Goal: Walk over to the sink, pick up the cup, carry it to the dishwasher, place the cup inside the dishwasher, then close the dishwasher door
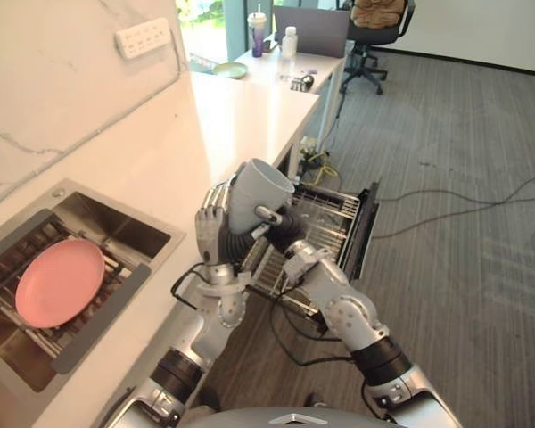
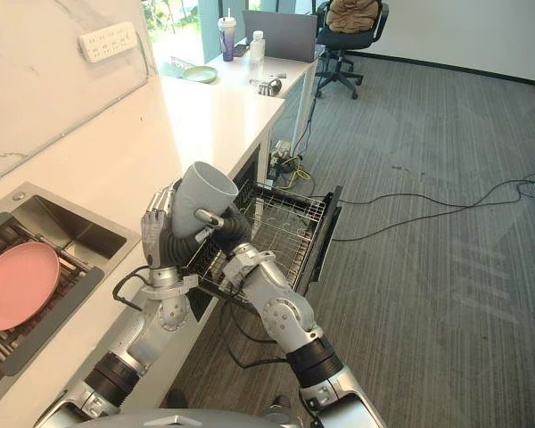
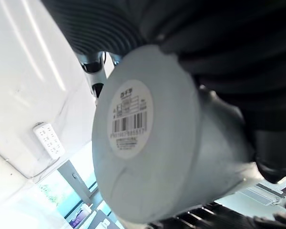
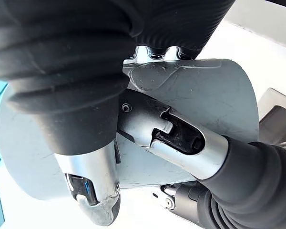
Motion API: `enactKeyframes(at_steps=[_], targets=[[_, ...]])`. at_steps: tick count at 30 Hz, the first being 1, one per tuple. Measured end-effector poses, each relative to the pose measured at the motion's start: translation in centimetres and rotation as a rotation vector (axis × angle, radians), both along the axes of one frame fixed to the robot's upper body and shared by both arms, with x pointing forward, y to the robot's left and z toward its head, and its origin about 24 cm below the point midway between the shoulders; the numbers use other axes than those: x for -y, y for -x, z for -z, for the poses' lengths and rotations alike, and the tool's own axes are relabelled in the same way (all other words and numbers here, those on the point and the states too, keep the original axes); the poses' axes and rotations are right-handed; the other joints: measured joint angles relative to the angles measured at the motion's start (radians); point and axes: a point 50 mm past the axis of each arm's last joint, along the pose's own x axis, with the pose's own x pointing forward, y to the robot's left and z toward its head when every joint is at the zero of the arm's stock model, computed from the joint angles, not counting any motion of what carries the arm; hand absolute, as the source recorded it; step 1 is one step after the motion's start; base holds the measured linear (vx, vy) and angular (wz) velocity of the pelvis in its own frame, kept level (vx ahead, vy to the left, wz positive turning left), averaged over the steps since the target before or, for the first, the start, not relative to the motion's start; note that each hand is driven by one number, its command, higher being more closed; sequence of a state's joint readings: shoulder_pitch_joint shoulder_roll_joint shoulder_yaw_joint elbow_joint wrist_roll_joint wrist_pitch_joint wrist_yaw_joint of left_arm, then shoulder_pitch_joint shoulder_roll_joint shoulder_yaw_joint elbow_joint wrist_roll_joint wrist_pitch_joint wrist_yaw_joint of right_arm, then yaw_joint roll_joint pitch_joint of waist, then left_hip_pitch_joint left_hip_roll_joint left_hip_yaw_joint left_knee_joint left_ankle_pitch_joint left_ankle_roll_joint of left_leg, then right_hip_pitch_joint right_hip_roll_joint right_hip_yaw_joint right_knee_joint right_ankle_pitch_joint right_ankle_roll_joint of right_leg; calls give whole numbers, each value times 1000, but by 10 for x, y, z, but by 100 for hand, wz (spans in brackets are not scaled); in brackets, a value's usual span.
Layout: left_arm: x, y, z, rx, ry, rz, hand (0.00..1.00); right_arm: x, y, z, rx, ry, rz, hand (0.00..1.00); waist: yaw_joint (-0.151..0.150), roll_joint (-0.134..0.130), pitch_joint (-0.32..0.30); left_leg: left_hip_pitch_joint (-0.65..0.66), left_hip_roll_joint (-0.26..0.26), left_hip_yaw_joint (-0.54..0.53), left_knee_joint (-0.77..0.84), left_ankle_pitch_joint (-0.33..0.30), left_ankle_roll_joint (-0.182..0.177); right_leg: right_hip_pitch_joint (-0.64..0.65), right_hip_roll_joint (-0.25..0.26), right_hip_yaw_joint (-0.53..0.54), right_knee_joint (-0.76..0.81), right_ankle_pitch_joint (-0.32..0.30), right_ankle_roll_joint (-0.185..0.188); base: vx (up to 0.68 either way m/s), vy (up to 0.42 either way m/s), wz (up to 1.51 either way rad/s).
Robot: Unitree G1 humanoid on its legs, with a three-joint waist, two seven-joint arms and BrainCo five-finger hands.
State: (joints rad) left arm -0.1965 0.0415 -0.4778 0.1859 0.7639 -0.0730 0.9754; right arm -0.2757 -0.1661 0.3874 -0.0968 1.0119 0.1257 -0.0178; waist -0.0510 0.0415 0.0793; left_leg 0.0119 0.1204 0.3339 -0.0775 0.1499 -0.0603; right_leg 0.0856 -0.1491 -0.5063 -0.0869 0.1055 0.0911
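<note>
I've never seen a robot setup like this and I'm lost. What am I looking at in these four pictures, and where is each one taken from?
This is a humanoid robot with two arms ending in metal hands. The two wide pictures come from cameras in its head, looking down; the two close-ups come from cameras on its wrists. Its left hand and right hand both hold a grey cup, tilted, near the pulled-out dishwasher rack. To its left is a white counter with a sink, where a pink plate lies.
</note>
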Motion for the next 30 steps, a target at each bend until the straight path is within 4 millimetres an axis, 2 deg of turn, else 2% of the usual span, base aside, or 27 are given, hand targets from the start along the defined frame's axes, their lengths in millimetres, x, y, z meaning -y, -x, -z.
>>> enactKeyframes(at_steps=[12,13,18,22,30], targets=[[-4,1,2,4,5,-13,100,-5,-2,-5,21,32,45,0,18,0,-10,-13,0,-9,0,10,-1,-9,0,-5,1,3,-2,3,2,1],[-4,0,2,2,6,-13,100,-5,-2,-6,17,33,51,100,19,0,-10,-14,0,-10,0,10,-1,-9,1,-7,1,3,-2,0,0,0],[-8,0,4,-9,-1,-22,100,-7,-2,-5,7,40,56,100,15,1,-10,-21,-1,-33,-1,14,-1,-3,1,-24,0,3,-2,0,4,9],[-10,0,5,-4,-3,-28,100,-8,-2,-7,20,52,63,100,28,2,-11,-23,-1,-35,-1,17,-1,-1,2,-31,0,3,-2,-3,3,6],[-14,1,3,17,-9,-38,100,-12,-2,-11,56,60,62,100,34,4,-13,-28,-1,-39,-6,17,-7,-1,2,-32,-1,1,-3,0,0,0]])
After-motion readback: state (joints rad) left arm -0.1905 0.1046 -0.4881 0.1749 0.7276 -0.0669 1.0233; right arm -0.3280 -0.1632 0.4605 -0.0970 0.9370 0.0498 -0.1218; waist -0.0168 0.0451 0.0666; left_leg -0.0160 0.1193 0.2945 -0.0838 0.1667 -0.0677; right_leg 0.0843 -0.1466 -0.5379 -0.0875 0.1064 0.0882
